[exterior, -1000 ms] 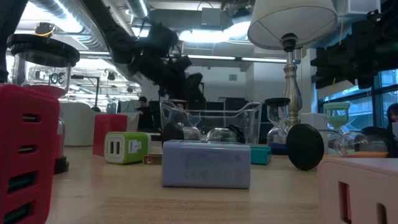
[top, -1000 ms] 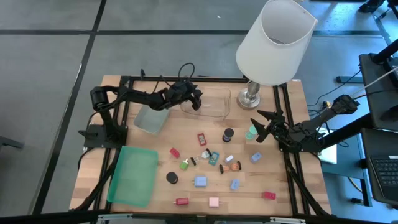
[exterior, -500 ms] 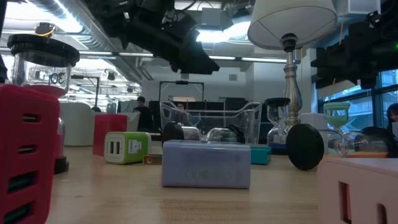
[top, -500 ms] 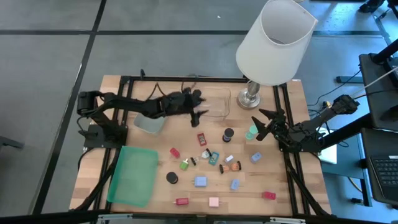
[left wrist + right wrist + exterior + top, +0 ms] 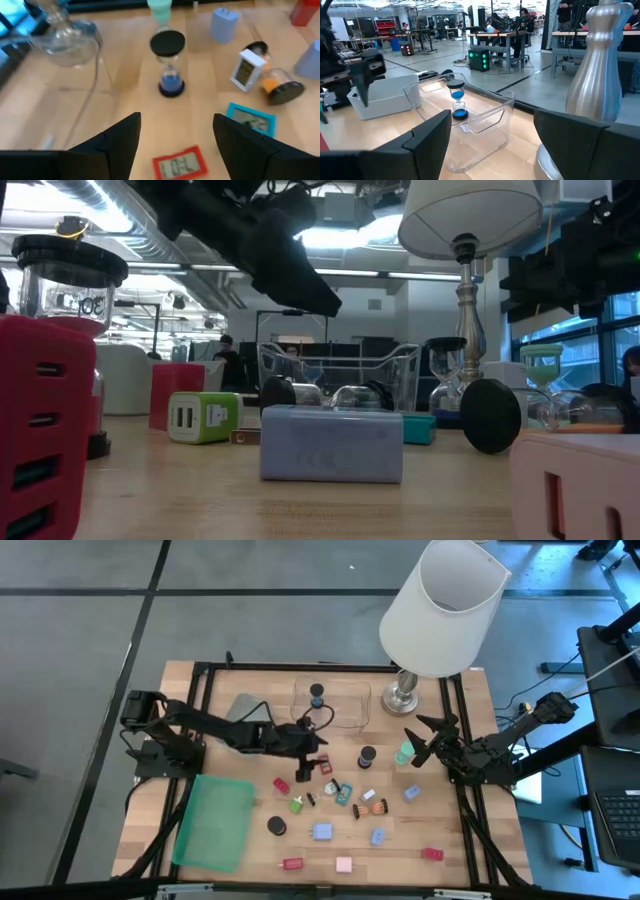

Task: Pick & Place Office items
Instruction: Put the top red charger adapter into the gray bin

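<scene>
My left gripper [image 5: 312, 758] hangs open above the middle of the table, over a small red clock [image 5: 181, 166] that lies flat. Just beyond it a black-topped hourglass with blue sand [image 5: 169, 62] stands upright on its base. A teal clock [image 5: 252, 119], a white clock [image 5: 246, 70] and a toppled orange hourglass [image 5: 280, 85] lie further on. A black-topped hourglass [image 5: 317, 693] stands in the clear tray [image 5: 345, 715] at the far side. My right gripper [image 5: 414, 745] waits open at the right edge, beside a green hourglass [image 5: 404, 752].
A tall lamp with a white shade [image 5: 440, 605] stands at the far right, its metal base [image 5: 597, 65] next to the tray. A flat green lid [image 5: 214, 820] lies at the near left, a pale box [image 5: 243, 718] at the far left. Coloured blocks [image 5: 322, 831] dot the near half.
My left gripper has swung away from above the clear tray toward the table's near edge and now hangs over the items in the middle, still open, tipped further downward. The black-topped hourglass that it hid now shows standing in the tray.
</scene>
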